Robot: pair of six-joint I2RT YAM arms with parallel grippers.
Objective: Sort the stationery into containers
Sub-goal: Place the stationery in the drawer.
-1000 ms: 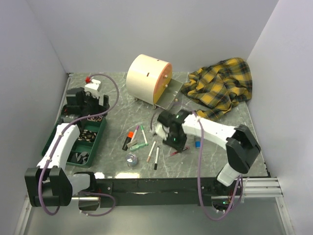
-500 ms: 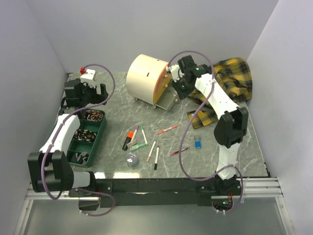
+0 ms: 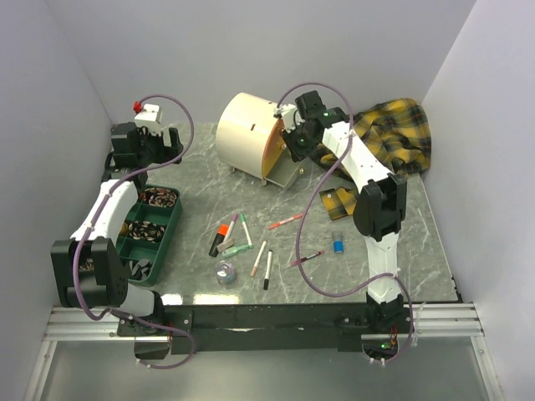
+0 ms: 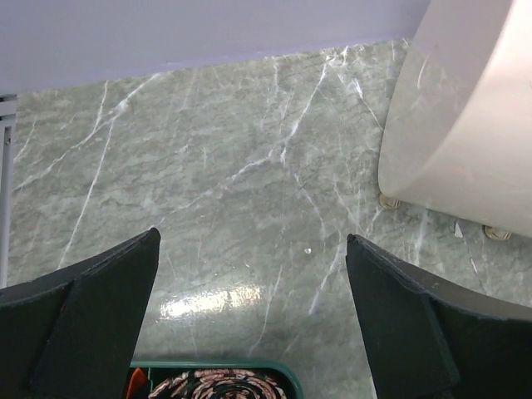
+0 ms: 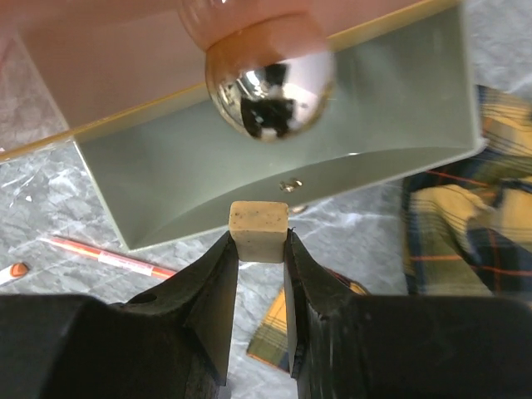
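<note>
- Pens (image 3: 243,236) lie scattered mid-table in the top view. The right gripper (image 3: 298,144) hangs at the open drawer (image 3: 290,170) of the cream cabinet (image 3: 245,129). The left gripper (image 3: 144,150) sits beyond the green tray (image 3: 168,237).
- Left wrist view: the left gripper (image 4: 251,243) gapes wide over the marble table (image 4: 233,150), holding nothing.
- Right wrist view: the right gripper (image 5: 258,247) narrowly pinches a tan block (image 5: 258,223) at the drawer's (image 5: 249,174) edge, below a shiny knob (image 5: 268,90).

You can read no text, label, brand, number or sign anywhere here; any print on the pens (image 3: 259,258) is too small to make out.
</note>
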